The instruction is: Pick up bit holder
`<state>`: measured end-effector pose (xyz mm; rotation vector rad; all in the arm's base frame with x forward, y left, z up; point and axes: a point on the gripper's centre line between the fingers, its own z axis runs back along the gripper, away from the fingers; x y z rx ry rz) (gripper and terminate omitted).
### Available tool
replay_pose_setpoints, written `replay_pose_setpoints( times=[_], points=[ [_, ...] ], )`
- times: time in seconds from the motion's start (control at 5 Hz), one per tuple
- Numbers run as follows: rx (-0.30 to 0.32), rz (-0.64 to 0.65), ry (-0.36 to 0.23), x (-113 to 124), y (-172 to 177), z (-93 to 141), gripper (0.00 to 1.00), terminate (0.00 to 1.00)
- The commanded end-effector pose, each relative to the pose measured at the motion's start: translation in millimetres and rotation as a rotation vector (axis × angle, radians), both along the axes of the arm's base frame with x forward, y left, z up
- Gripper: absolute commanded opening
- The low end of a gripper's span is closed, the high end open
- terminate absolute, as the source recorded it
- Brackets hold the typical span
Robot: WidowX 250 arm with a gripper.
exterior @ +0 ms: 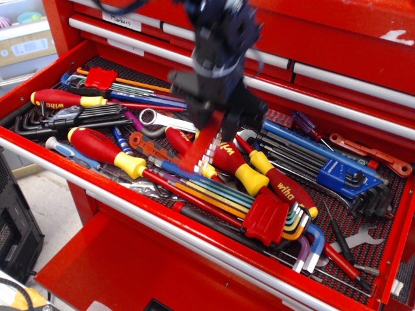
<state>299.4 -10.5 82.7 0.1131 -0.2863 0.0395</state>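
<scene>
The bit holder [200,149] is a narrow bright-red strip with a row of silver bits on its right edge. It hangs tilted from my gripper [214,124], lifted clear above the tools in the open red drawer [39,152]. The black gripper is shut on the strip's upper end, over the middle of the drawer. The chunky red clip with rainbow hex keys [267,217] lies lower right in the drawer.
The drawer holds red-and-yellow screwdrivers [104,148], black hex keys [71,118], a blue hex key set [340,176], wrenches, and a duller red strip [280,118] at the back. The closed cabinet drawers [337,45] rise behind. A lower drawer front sits below.
</scene>
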Motion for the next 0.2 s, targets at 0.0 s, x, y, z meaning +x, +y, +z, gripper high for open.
replay_pose_setpoints(
  times=[0.0],
  points=[
    [0.087, -0.067, -0.015, 8.9, 7.2, 88.6, 0.00, 1.00]
  ],
)
